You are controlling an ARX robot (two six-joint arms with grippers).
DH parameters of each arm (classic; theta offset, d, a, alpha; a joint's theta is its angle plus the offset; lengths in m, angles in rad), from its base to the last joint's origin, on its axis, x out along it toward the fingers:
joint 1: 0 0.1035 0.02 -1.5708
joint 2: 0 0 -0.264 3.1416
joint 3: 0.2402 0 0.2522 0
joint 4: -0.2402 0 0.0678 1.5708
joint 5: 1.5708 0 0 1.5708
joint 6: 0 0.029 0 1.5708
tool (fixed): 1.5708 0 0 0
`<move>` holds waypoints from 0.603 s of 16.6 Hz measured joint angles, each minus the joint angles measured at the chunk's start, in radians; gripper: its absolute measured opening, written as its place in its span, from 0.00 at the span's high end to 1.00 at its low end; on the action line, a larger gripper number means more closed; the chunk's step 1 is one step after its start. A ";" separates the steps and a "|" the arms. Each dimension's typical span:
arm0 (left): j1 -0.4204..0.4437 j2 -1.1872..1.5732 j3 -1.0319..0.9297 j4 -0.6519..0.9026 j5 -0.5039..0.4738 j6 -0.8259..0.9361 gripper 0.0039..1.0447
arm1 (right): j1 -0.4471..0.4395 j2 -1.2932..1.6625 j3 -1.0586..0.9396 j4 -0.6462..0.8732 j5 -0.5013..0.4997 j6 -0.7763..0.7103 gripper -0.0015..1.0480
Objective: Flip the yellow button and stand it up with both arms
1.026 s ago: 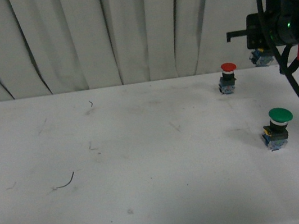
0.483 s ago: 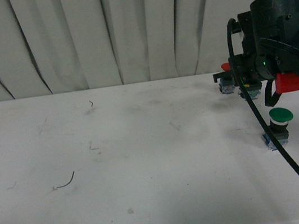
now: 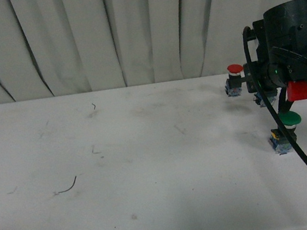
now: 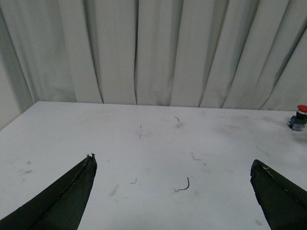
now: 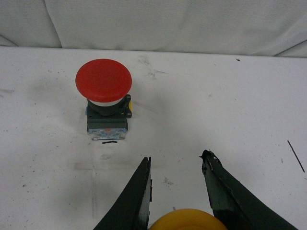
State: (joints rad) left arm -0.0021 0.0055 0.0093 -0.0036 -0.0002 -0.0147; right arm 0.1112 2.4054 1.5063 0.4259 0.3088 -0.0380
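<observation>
The yellow button (image 5: 187, 219) sits between my right gripper's (image 5: 176, 160) fingers; only the top of its yellow cap shows at the edge of the right wrist view. In the front view the right arm (image 3: 292, 40) hangs over the table's far right, with a bit of blue base (image 3: 263, 99) showing under it. The gripper is shut on the button and points towards the red-capped button (image 5: 104, 81). My left gripper (image 4: 172, 160) is open and empty, short of the table's middle; it does not show in the front view.
The red-capped button (image 3: 234, 70) stands at the back right, next to the right arm. The larger green-capped button (image 3: 287, 120) stands just in front of the arm. A small wire scrap (image 3: 67, 188) lies at the left. A white curtain (image 3: 100, 36) hangs behind the table.
The right arm has come down from the top right corner and sits low over the table between the red and green buttons. In the last half second it shifted slightly right, uncovering the red button.
</observation>
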 joint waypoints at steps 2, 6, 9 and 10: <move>0.000 0.000 0.000 0.000 0.000 0.000 0.06 | 0.008 0.010 0.000 0.011 0.010 0.020 0.69; 0.000 0.000 0.000 0.000 0.000 0.000 0.06 | 0.014 0.043 0.004 0.010 0.034 0.052 0.69; 0.000 0.000 0.000 0.000 0.000 0.000 0.06 | 0.020 0.050 0.006 0.018 0.041 0.068 0.69; 0.000 0.000 0.000 0.000 0.000 0.000 0.06 | 0.021 0.050 0.009 0.021 0.043 0.068 0.69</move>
State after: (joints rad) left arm -0.0021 0.0055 0.0093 -0.0036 -0.0002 -0.0147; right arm 0.1326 2.4554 1.5154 0.4473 0.3519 0.0296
